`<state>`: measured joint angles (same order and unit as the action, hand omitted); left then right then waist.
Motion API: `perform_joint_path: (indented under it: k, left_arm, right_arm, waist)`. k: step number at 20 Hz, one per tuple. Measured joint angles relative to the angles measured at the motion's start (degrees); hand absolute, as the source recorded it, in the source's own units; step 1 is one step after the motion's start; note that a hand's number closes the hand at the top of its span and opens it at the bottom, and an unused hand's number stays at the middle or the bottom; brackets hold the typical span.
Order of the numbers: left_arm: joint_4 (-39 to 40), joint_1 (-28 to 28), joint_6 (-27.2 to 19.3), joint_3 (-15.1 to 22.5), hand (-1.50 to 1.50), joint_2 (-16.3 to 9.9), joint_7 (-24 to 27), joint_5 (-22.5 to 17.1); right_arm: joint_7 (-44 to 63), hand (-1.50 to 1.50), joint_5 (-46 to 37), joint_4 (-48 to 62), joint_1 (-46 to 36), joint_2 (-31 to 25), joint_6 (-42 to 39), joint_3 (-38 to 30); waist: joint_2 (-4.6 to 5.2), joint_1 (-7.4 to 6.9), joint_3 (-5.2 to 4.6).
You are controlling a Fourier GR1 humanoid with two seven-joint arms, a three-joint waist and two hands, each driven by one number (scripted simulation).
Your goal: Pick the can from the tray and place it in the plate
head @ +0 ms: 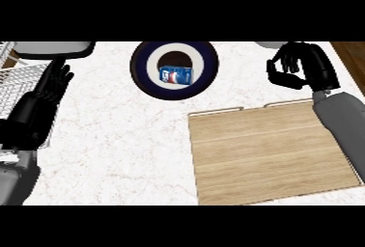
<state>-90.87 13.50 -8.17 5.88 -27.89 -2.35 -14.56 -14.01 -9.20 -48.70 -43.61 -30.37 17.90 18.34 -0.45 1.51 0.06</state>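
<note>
The can (176, 75) is lying on its side in the plate (146, 79), w/ the tray (271, 154) sitting bare. The right hand (296, 65) is being held curled on nothing near the plate; the left hand (51, 82) is resting w/ fingers straight. Risk: the can is prob. being left free to roll if the plate is nudged by the right hand

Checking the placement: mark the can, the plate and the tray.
can (176, 75), head view, on its blue side label.
plate (143, 72), head view, on the dark rim at left.
tray (271, 154), head view, on its bare wooden floor.
</note>
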Motion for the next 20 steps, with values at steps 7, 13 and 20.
perform_joint_path:
  k: [7, 13, 20]
  left_arm:
    - [-0.88, 0.39, 1.81, -0.77, 0.0, 1.15, -1.02, 1.1]
    - [1.43, 2.43, 2.33, -0.5, 0.0, 3.18, -0.45, 3.08]
    - [0.49, 2.91, 3.64, -1.3, 0.0, 3.77, -1.27, 3.4]
  right_arm:
    - [5.98, 1.5, -1.4, -8.34, -1.81, 2.86, -2.93, -0.9]
    - [10.15, 1.5, -3.44, -2.92, -10.41, 10.12, -4.13, -1.61]
    - [10.55, 1.5, -6.38, 11.91, -20.7, 18.26, -2.06, -3.85]
  waist:
    - [0.27, -1.28, -0.07]
    - [0.58, -2.22, -0.08]
    - [0.94, -3.45, -0.07]
